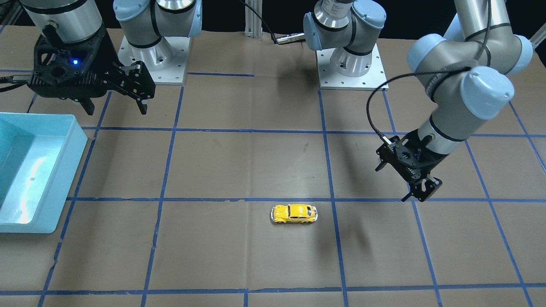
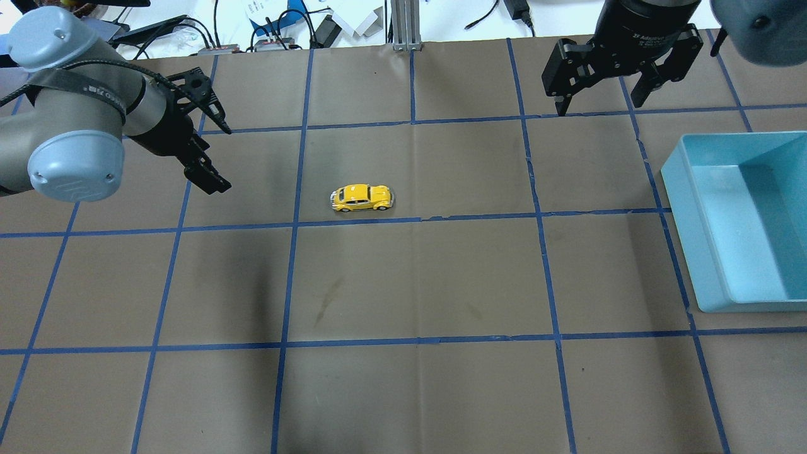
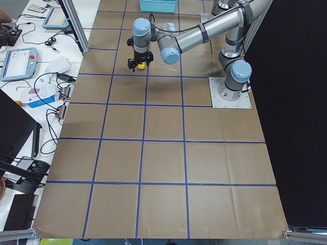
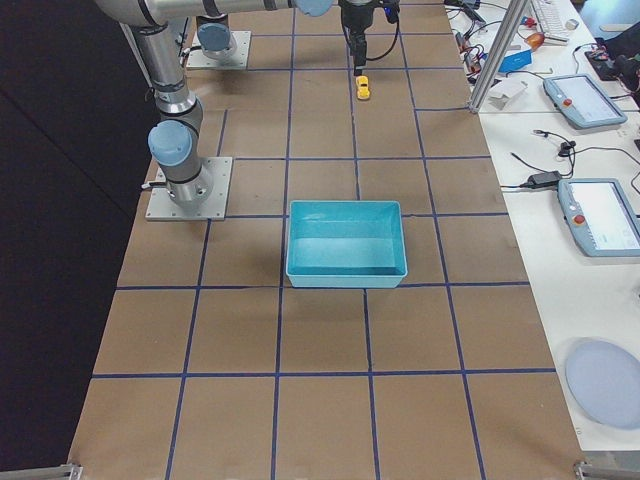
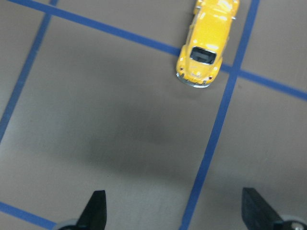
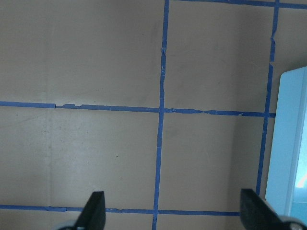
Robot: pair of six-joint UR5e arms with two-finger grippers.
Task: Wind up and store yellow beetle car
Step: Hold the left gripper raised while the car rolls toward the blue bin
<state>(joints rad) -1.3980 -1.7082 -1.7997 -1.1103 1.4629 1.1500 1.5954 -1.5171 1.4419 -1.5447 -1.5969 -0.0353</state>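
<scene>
Yellow beetle car (image 2: pixel 361 197) stands free (wheels down); left tool (image 2: pixel 226 159) and right tool (image 2: pixel 599 106) both spread wide, empty.

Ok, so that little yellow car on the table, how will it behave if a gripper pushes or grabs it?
The yellow beetle car sits upright on its wheels, so an endwise push would probably roll it. Its rounded, glossy body may slip out of a pinch. Dwarfed by the left gripper, it's likely light.
</scene>
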